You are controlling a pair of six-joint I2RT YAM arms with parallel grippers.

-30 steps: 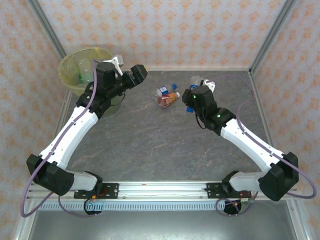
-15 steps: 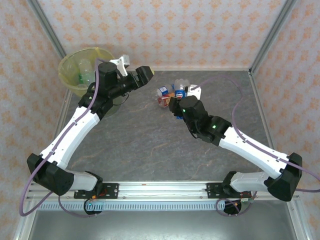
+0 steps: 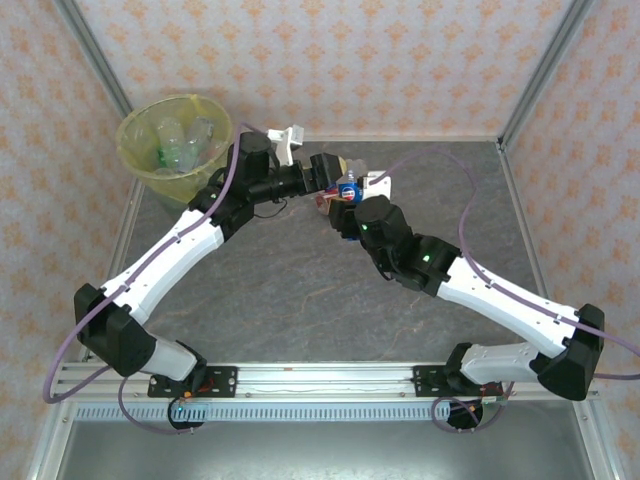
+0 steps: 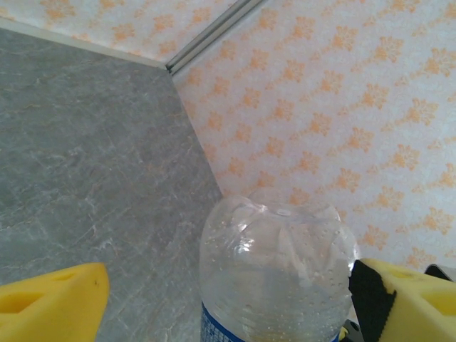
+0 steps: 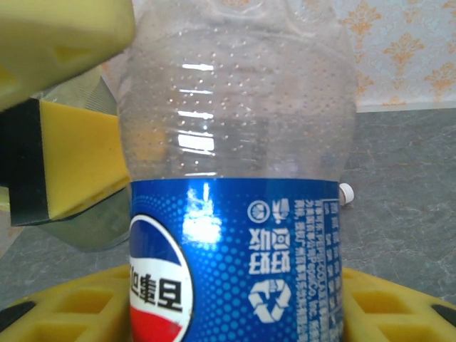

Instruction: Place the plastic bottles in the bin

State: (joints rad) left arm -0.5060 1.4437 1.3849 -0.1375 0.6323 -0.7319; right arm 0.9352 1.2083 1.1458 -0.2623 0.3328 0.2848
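Both arms stretch out and meet just right of the bin (image 3: 128,148), toward the back wall. The right gripper (image 3: 350,198) is clamped on the labelled middle of a clear, blue-labelled bottle (image 5: 235,214). The left gripper (image 3: 338,178) gapes wide, its yellow pads (image 4: 50,299) flanking the bottle's base, one clearly apart from it. Other bottles (image 3: 180,150) lie inside the bin.

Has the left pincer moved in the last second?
Yes. The left pincer swung rightward, away from the round yellow-lined bin, toward the clear blue-labelled plastic bottle.
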